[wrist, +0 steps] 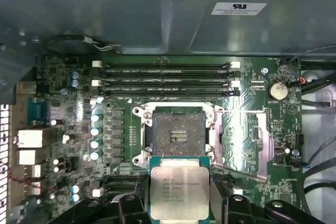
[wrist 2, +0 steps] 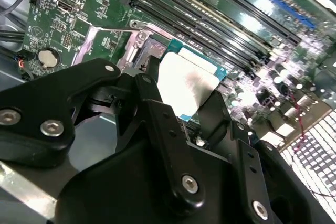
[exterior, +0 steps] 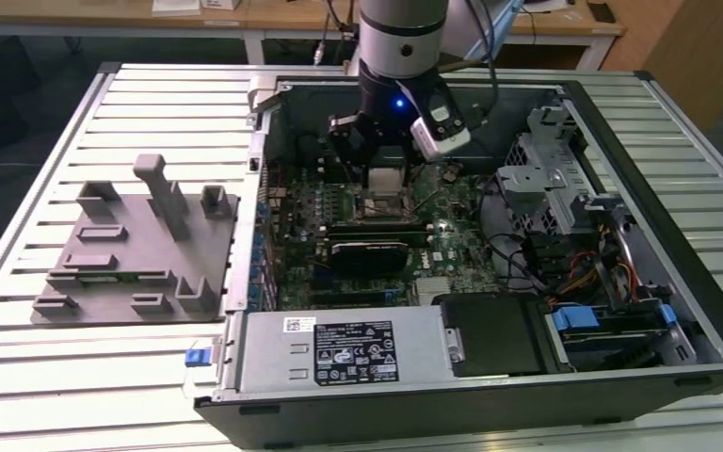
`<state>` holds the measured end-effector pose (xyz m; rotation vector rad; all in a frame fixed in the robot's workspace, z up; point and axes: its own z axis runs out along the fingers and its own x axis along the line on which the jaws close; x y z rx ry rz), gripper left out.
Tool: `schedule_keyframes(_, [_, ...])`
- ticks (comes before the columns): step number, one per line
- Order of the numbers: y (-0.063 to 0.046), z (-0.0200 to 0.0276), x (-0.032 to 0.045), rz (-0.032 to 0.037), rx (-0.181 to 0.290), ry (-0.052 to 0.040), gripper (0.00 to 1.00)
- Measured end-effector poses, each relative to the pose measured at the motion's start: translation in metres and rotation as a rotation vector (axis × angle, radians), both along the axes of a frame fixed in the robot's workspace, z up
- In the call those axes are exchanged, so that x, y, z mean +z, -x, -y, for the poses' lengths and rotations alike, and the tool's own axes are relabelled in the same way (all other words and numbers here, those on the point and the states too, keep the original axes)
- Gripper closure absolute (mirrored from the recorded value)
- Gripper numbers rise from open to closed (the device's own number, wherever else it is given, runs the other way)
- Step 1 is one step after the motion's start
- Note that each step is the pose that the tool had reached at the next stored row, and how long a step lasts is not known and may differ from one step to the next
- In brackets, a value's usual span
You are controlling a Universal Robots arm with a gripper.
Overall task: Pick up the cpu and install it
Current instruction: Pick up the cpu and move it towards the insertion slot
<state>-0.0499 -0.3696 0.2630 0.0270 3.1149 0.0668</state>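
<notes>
**ENTRY: cpu held in pincer above the open socket, not yet seated**

**Exterior view.**
- Handling (judgement): the step in hand is bringing the chip to its seat. It needs a plumb, slow approach that stays off the case walls.
- Pincer: the gripper hangs inside the open computer case, which stands on the slatted table. It is over the motherboard, toward the case wall opposite the power supply.
- A pale plate, the cpu, shows between the fingers.
- A grey fixture tray lies on the table at the exterior view's left, well apart.

**Second wrist view.**
- Handling (judgement): keep the chip level, since a tilted corner would meet the contacts first.
- Pincer: the black fingers are drawn partway in and clamp two opposite edges of the chip. Its silvery top and teal rim stand clear of the board.

**First wrist view.**
- Handling (judgement): square the chip's edges to the socket and match its orientation marks. Do not slide it sideways once it is down.
- The socket is bare. Its load plate is folded open to one side, out of the way.
- The memory slots run along one socket edge, and the gripped chip shows overlapping the opposite edge.
- Whether the chip is squarely above the socket cannot be told.
</notes>
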Motion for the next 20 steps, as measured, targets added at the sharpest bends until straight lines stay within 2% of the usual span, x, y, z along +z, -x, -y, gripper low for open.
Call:
schedule_keyframes(10, [-0.007, -0.0116, -0.0111, -0.0007, 0.000, 0.0089, 0.46])
schedule_keyframes(16, [-0.007, -0.0190, -0.0154, -0.0008, 0.000, 0.0212, 0.46])
schedule_keyframes(20, [-0.007, -0.0209, -0.0178, -0.0007, -0.001, 0.0256, 0.46])
